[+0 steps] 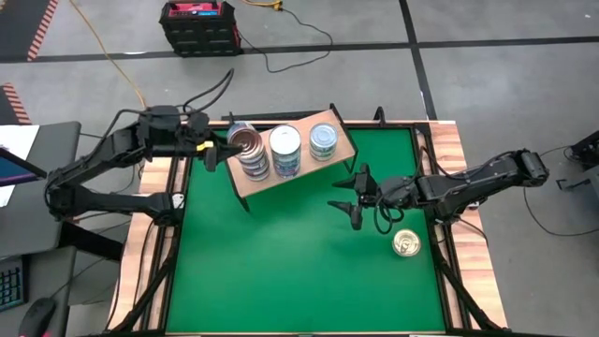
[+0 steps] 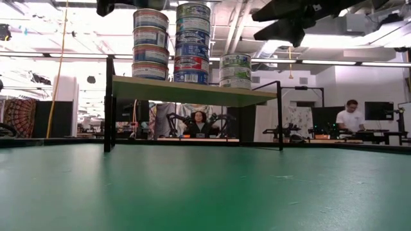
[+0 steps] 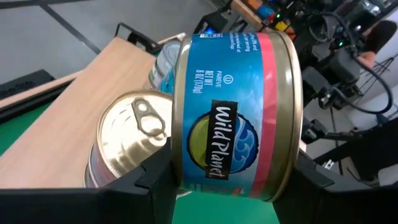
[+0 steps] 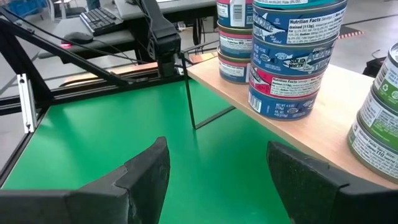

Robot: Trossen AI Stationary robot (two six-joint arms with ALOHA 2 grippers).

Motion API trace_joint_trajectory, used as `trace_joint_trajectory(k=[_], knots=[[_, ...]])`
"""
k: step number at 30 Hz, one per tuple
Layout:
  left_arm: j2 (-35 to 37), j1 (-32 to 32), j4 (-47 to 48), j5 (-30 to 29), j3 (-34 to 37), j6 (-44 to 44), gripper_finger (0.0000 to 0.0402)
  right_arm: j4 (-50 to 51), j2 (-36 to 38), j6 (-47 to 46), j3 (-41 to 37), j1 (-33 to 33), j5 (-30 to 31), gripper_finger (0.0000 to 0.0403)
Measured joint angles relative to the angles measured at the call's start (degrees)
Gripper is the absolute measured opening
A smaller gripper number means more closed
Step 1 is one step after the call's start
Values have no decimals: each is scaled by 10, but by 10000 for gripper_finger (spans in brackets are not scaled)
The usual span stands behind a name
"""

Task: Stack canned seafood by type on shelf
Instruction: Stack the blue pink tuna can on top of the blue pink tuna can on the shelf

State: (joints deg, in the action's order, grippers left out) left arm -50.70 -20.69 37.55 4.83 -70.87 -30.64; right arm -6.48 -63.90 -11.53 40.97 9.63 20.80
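Green tabletop (image 1: 299,271) holds one last gold-lidded can (image 1: 406,244); three stacks fill the shelf (image 1: 342,150), left gripper (image 1: 217,150) clamped on a Wild Planet can (image 3: 236,115), right gripper (image 1: 352,195) spread, empty.

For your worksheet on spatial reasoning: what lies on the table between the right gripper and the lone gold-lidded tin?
Nothing: in the high view, only bare green table separates the open right gripper from the gold-lidded tin.
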Motion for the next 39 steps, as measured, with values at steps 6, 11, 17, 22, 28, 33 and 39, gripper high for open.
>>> trace_joint_trajectory(k=[6,11,17,22,28,33,39], knots=[[-13,0,15,12,0,-2,206,-2,0,0,0,0,0,292],[-33,0,9,17,0,-2,205,-7,0,0,0,0,0,292],[-35,0,10,2,0,-2,205,-8,0,-1,0,0,0,292],[-21,0,-11,-9,0,3,209,-8,0,-1,0,0,0,292],[-13,0,3,-6,0,18,244,-9,0,-2,0,0,0,292],[-28,0,26,-9,0,15,267,-17,0,-1,0,0,0,292],[-29,0,13,-3,0,15,252,-18,-1,-1,0,0,0,292]])
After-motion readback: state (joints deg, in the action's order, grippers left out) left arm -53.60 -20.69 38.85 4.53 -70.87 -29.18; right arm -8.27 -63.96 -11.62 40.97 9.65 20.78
